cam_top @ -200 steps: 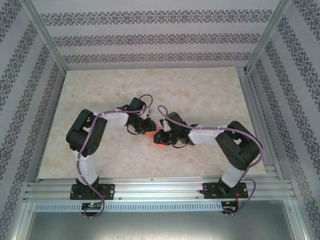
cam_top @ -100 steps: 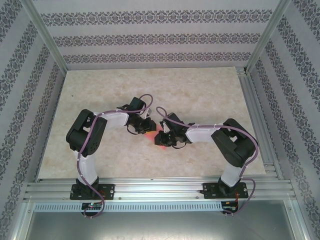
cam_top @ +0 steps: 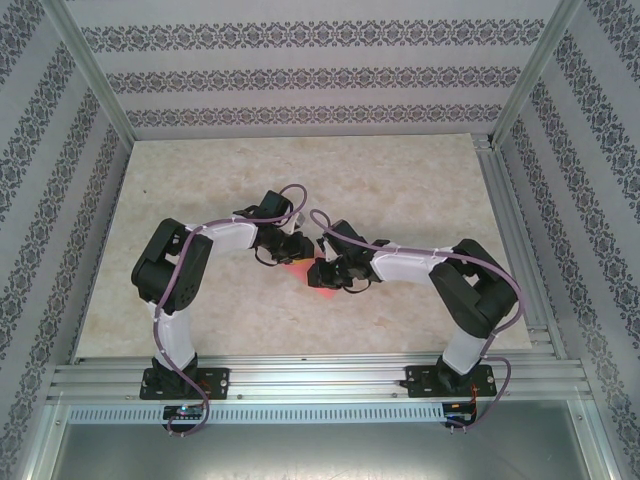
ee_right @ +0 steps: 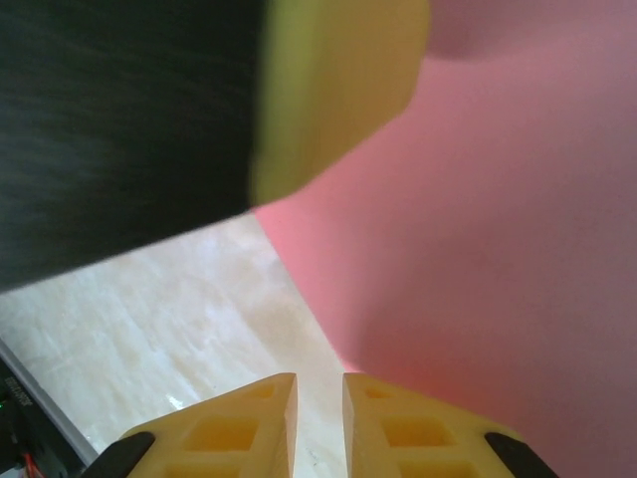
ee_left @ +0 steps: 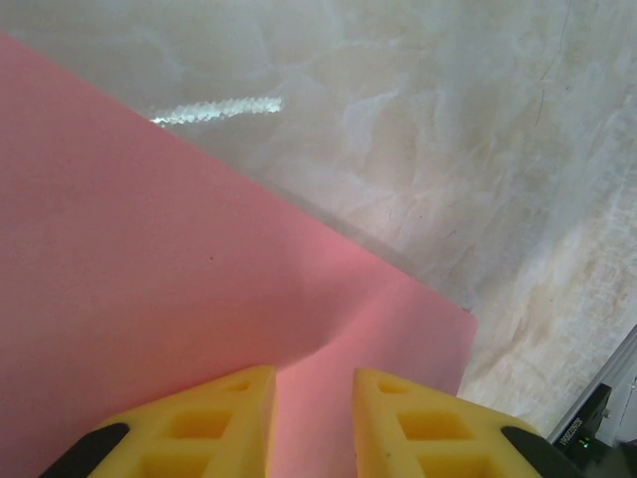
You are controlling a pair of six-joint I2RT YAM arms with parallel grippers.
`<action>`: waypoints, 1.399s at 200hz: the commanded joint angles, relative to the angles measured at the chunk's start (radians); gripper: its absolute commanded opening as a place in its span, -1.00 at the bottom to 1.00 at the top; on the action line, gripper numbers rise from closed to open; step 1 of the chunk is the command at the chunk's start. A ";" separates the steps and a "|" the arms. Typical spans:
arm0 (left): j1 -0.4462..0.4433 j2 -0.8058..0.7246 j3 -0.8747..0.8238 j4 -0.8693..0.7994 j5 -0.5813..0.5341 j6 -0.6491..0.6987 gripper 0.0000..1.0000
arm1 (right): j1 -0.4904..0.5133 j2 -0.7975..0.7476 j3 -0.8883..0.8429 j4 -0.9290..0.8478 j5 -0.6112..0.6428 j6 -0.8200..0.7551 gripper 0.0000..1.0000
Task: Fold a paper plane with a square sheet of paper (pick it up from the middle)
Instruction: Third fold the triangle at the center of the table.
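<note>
Both arms are bent in over the square sheet of paper (cam_top: 320,289), which lies flat on the counter (cam_top: 400,180) at the middle of the overhead view, mostly hidden under the two wrists. In the left wrist view the pink sheet (ee_left: 149,259) fills the left and centre, one corner reaching the right side. The left jaws stand only a slit apart at the bottom edge, with yellow fingers (ee_left: 214,418) on either side of a faint ridge in the paper that runs up into the gap. Whether they actually nip that ridge I cannot tell. The right jaws are narrowly released low in their own view, with counter showing through the gap and nothing between them. The sheet's edge (ee_right: 478,249) runs just to their right, and a blurred finger (ee_right: 328,90) of the left arm crowds the upper left.

To my eye the step is raising the sheet from its middle. It would go best with a gentle pinch on the ridge alone, a slow straight lift, and the right arm kept clear so the two don't knock together.

I see no tray, box or bin here, and the paper sits on bare counter
</note>
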 commanded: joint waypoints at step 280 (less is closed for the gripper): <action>-0.067 -0.107 -0.049 -0.020 -0.004 -0.083 -0.27 | -0.154 -0.188 -0.324 0.401 -0.036 0.267 0.01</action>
